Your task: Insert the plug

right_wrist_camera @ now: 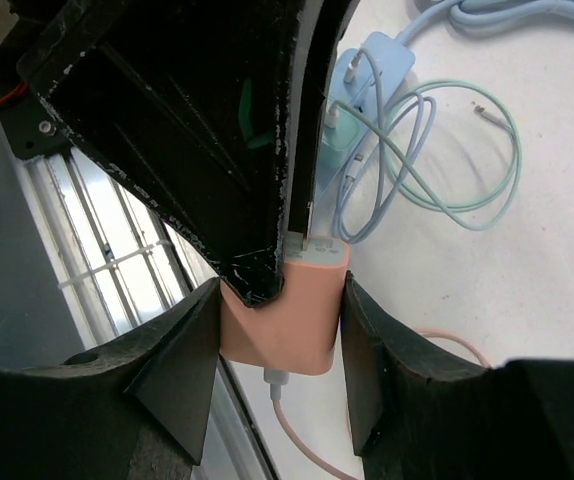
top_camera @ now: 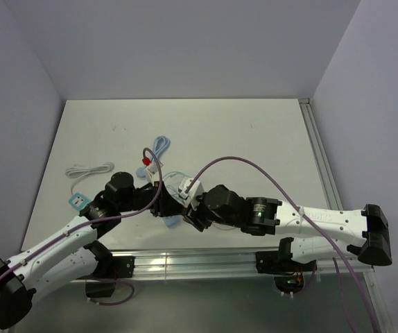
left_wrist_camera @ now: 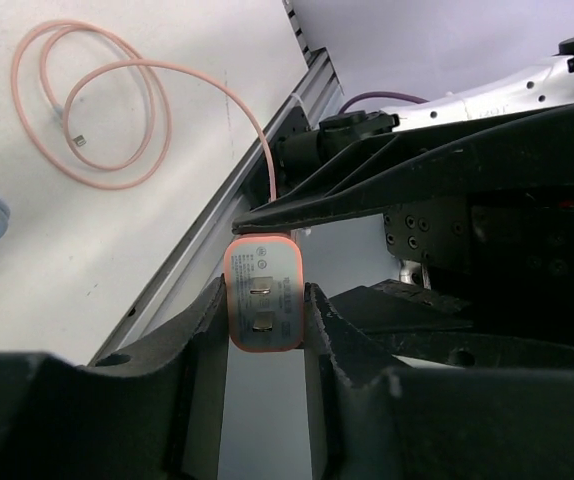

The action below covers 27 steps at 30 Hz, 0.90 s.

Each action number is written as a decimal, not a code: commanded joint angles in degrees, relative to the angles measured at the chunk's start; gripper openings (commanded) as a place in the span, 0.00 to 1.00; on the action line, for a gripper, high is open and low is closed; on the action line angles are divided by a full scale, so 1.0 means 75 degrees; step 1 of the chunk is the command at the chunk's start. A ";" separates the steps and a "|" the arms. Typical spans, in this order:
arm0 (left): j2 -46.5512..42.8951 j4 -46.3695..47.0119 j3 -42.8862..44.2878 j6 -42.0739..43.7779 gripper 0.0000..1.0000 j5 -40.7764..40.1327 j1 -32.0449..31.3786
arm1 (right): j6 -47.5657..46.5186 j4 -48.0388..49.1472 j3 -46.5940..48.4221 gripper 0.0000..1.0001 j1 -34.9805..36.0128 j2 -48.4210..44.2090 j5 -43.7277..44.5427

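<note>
Plug (left_wrist_camera: 264, 295), a salmon-pink block with two flat metal prongs on its face, held up in the air over the near part of the table (top_camera: 254, 139), roughly midway between the two arm bases. Clamped on two opposite flanks by the left gripper (left_wrist_camera: 264, 300), closed down to the width of the block, with its black fingers (left_wrist_camera: 202, 340) pressed flat on either side and the prongs turned toward the left wrist camera. Flanked at the same moment by the right gripper (right_wrist_camera: 282, 300), opening wider than the block, with fingers (right_wrist_camera: 182, 350) on both sides in the right wrist view. Reached there from above by the tips of the left gripper, touching the upper end of the block. Joined at the opposite end, through a white connector (right_wrist_camera: 277, 378), to a pink cable (left_wrist_camera: 270, 185), coiled loosely on the table in the left wrist view, with the free end lying inside the loops. Just beyond the grippers, flat on the table, a light blue block (right_wrist_camera: 372, 65) with several white connectors in it, and a green cable (right_wrist_camera: 512, 145) and pale blue cables (right_wrist_camera: 527, 15) looped beside it. Farther left in the top view, a white cable (top_camera: 88, 169) in a bundle, well apart from both grippers.
</note>
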 commanded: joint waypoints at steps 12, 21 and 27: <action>-0.1645 0.0729 -0.0195 0.0091 0.00 -0.2725 -0.0021 | 0.2827 -0.0279 -0.0060 0.96 -0.0474 -0.1719 0.0997; -0.2549 0.2756 -0.1005 -0.0588 0.00 -0.3327 -0.0021 | 0.5128 0.1501 -0.0740 0.73 -0.1002 -0.2740 -0.0748; -0.3016 0.3717 -0.1297 -0.0800 0.01 -0.3093 -0.0021 | 0.6459 0.2381 -0.1033 0.51 -0.1071 -0.2740 -0.0926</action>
